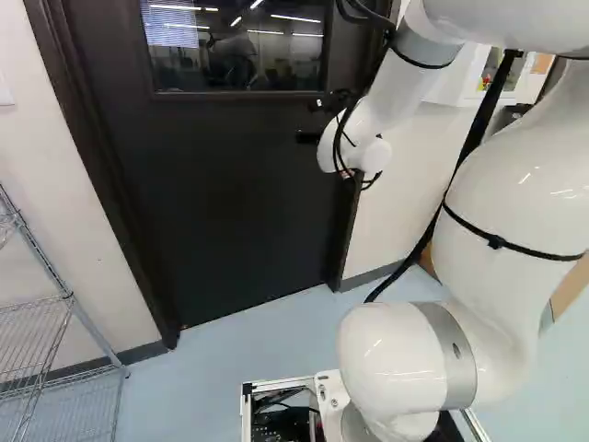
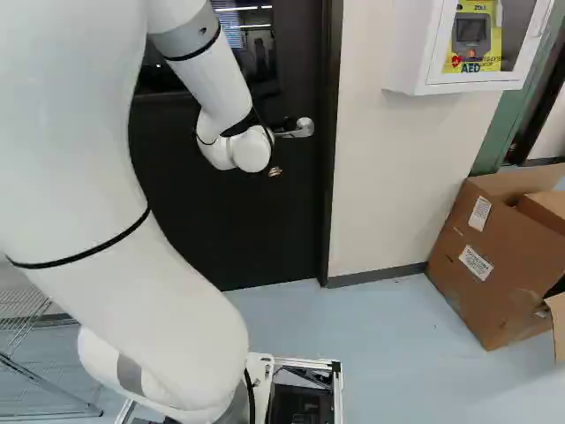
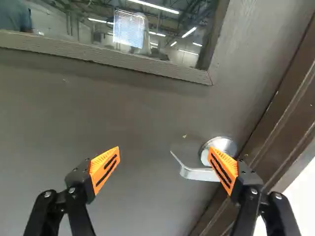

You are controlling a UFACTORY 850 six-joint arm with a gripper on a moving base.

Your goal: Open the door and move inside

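Wrist view: our fingers point(image 3: 105, 169) stand wide apart, unclenched; one partly masks the lever handle point(image 3: 196, 173). Right base view: we see that handle beside our arm point(image 2: 251, 152). Left base view: we see the closed door's point(image 1: 239, 203) whole foot.

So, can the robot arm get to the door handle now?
Probably yes: nothing seems to block its open gripper from the handle, though one finger overlaps it in the wrist view, so might need shifting.
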